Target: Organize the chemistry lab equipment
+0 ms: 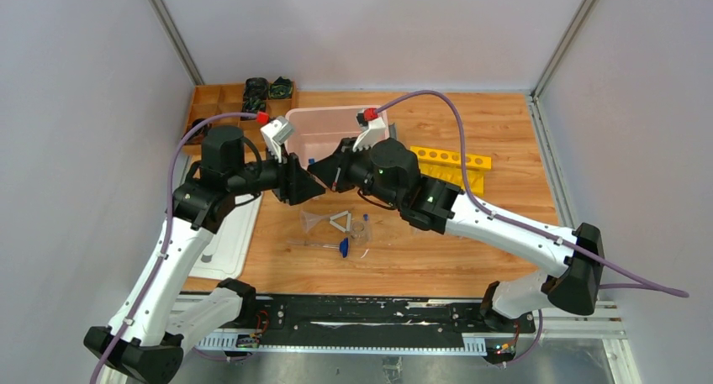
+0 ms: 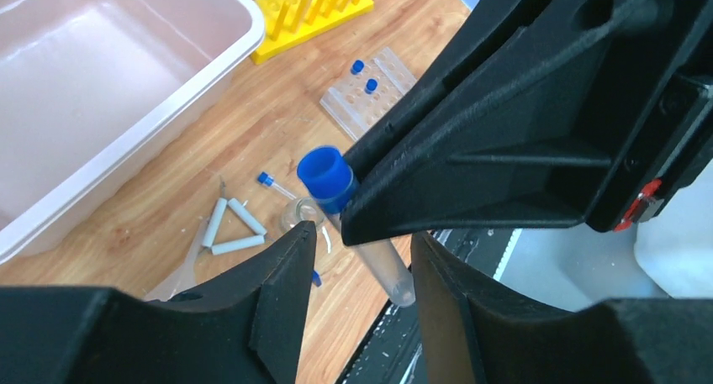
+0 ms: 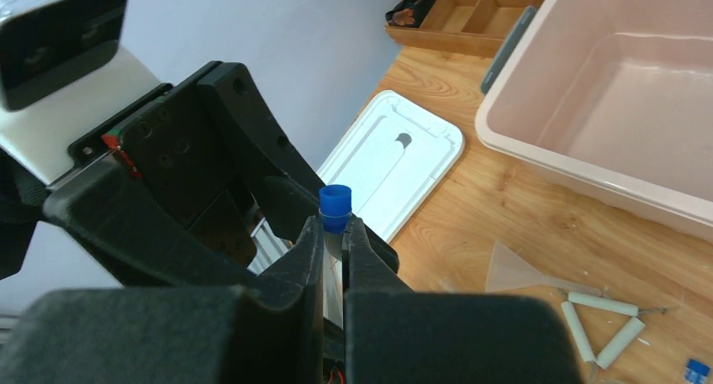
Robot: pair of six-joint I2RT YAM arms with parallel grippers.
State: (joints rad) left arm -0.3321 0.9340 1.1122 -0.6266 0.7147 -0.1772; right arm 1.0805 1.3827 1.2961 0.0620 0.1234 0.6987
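Observation:
My right gripper (image 3: pixel 336 226) is shut on a blue-capped clear tube (image 3: pixel 335 204) just below its cap and holds it above the table. My left gripper (image 2: pixel 361 251) is open, with a finger on each side of the tube's lower body (image 2: pixel 382 266), not touching it. In the top view the two grippers meet, left (image 1: pixel 296 185) and right (image 1: pixel 328 172). On the table lie a clear funnel (image 1: pixel 315 223), a white triangle (image 1: pixel 340 223), a tiny clear dish (image 1: pixel 360 229) and a blue-tipped thin rod (image 1: pixel 326 245). A clear tube rack (image 2: pixel 370 90) holds two blue-capped tubes.
A pink bin (image 1: pixel 324 123) stands behind the grippers. A yellow rack (image 1: pixel 454 159) lies to its right. A white lid (image 1: pixel 227 233) lies at the left edge, and a wooden organizer (image 1: pixel 223 98) is at the back left. A small blue-capped tube (image 2: pixel 269 181) lies near the dish.

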